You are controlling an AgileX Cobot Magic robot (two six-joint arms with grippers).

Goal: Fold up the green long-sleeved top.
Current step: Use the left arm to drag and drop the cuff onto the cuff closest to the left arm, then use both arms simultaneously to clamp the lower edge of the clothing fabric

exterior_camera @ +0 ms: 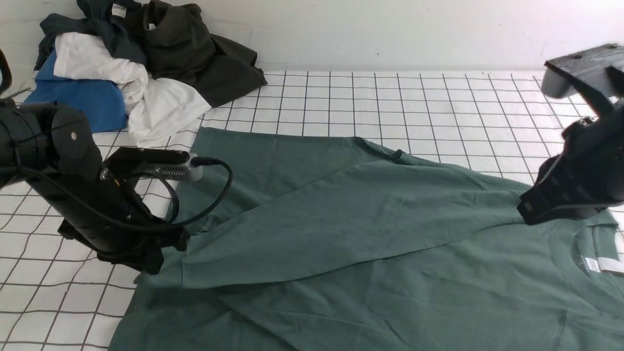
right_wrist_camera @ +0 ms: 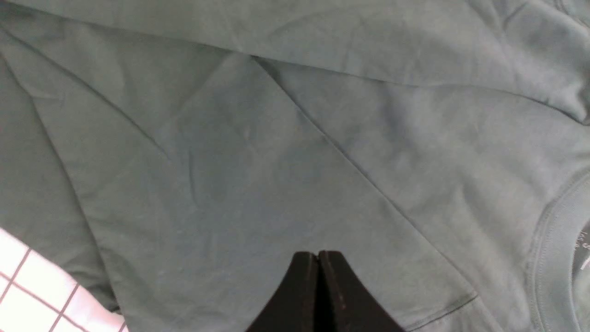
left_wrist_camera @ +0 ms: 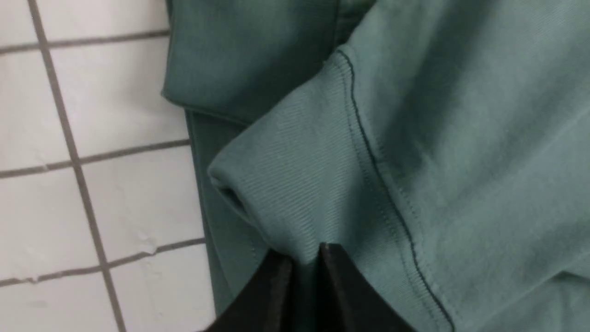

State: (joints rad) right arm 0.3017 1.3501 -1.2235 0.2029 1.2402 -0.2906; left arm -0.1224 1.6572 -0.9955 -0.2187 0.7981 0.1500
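Far left against the wall, a heap of other clothes (exterior_camera: 136,63), well apart from the grippers, only its white edge close to the far corner of the green cloth. In the front view's near left, the bulky left arm (exterior_camera: 73,180) and a looping black cable (exterior_camera: 222,187), hiding the end of the sleeve there. At the right edge, the right arm (exterior_camera: 580,185), covering part of the shoulder beside the collar.

Spread flat over the near and middle table, from left arm to right edge: the green long-sleeved top (exterior_camera: 341,209). Ribbed collar and white neck label (exterior_camera: 602,264) at the near right. Sleeve (exterior_camera: 317,234) laid slantwise over the body toward the left.

Left gripper (left_wrist_camera: 306,251) grasping the ribbed cuff (left_wrist_camera: 299,175) — cloth caught between narrowly parted fingers. Right gripper (right_wrist_camera: 318,256) clenched, fingers pressed tip to tip, over the body cloth near the collar; hovering, well clear of it.

Underneath, a table (exterior_camera: 390,97) covered in white ruled with a dark grid. Behind, a plain white wall (exterior_camera: 390,29).

By count: two arms, two grippers, one green top, one sleeve in plain sight, one neck label. In the heap, four colours — blue, white, dark teal with a white tag, very dark olive.
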